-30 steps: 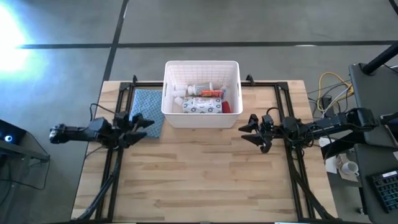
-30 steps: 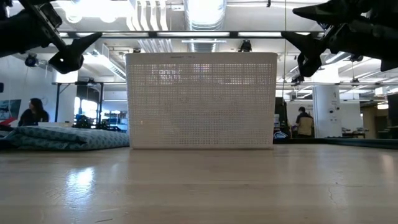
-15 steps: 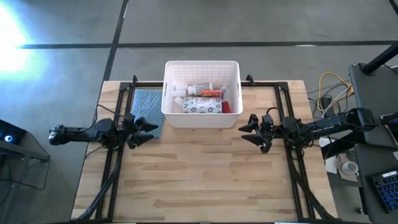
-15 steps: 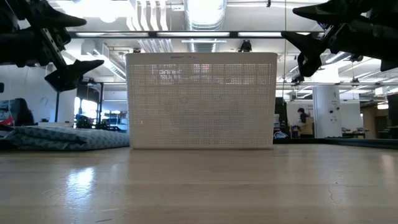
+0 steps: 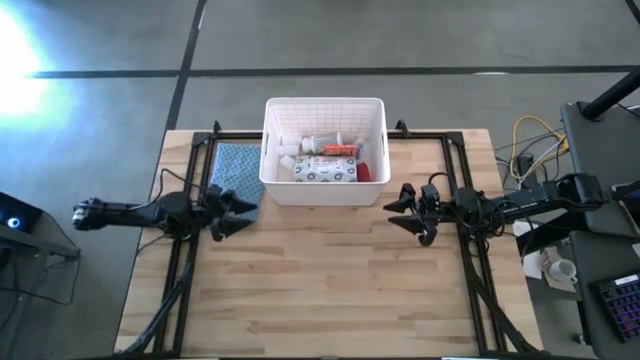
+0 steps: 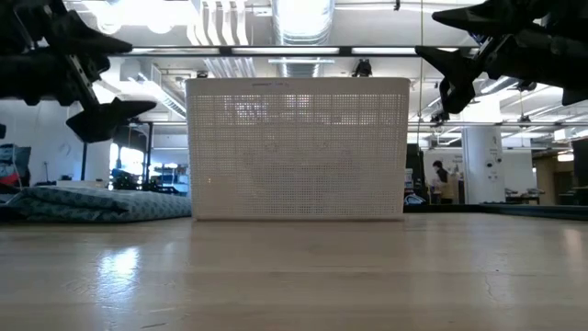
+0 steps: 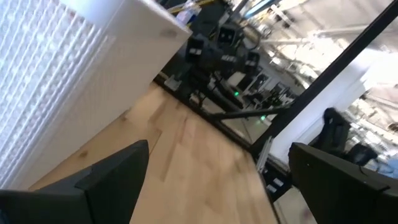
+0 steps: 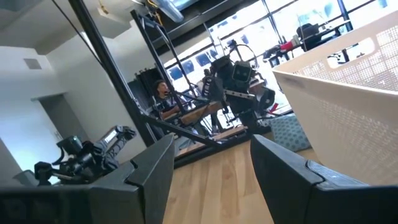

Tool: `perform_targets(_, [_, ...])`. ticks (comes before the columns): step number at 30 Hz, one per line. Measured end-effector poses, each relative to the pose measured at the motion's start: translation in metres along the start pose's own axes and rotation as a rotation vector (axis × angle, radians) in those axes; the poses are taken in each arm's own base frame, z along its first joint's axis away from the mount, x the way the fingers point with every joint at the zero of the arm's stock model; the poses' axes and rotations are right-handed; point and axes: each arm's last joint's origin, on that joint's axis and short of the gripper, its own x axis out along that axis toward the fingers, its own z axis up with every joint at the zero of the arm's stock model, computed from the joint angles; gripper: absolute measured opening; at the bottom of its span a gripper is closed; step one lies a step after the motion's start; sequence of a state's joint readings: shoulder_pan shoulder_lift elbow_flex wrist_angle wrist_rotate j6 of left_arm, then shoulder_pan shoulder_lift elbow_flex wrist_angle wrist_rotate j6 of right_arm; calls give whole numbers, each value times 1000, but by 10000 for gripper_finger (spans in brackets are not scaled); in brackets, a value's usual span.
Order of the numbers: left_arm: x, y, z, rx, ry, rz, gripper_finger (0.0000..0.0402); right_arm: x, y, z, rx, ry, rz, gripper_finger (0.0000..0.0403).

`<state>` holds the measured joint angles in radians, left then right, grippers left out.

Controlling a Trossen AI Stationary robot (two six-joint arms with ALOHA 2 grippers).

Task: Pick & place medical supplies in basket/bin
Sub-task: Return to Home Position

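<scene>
Bare table [image 5: 320, 300] is seen nearest. The left gripper [image 5: 237, 215] is held above the table's left side, over the near edge of the cloth [image 5: 236, 165], jaws spread wide, nothing gripped. The right gripper [image 5: 398, 213] is held at the right, about level with it, jaws likewise parted and empty. Both are pointed inward. The bin [image 5: 325, 101] is placed just beyond the gap between them, at the far middle of the table, touched by neither. All supplies are found inside the bin, apart from both sets of jaws: grey-white pack [image 5: 326, 171] at the near wall, orange box [image 5: 341, 151] behind it, white bottles [image 5: 287, 147] toward the left. The contents are shown only by the high view. In the low view they are hidden by the perforated wall, but both grippers are shown hanging clear of the tabletop. In the left wrist view the bin's wall is seen beside the fingers [image 7: 99, 180], with the right arm [image 7: 217, 43] beyond. In the right wrist view a person [image 8: 163, 93] is seen in the room behind.
</scene>
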<state>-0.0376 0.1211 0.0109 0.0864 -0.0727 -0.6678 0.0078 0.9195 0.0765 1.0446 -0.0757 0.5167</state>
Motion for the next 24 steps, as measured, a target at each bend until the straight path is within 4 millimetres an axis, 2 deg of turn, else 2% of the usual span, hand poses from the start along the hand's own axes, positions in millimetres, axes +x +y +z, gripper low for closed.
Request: perform_targets(24, [13,13,-17,17,183,148,363,0,0,0,0,1,0,201])
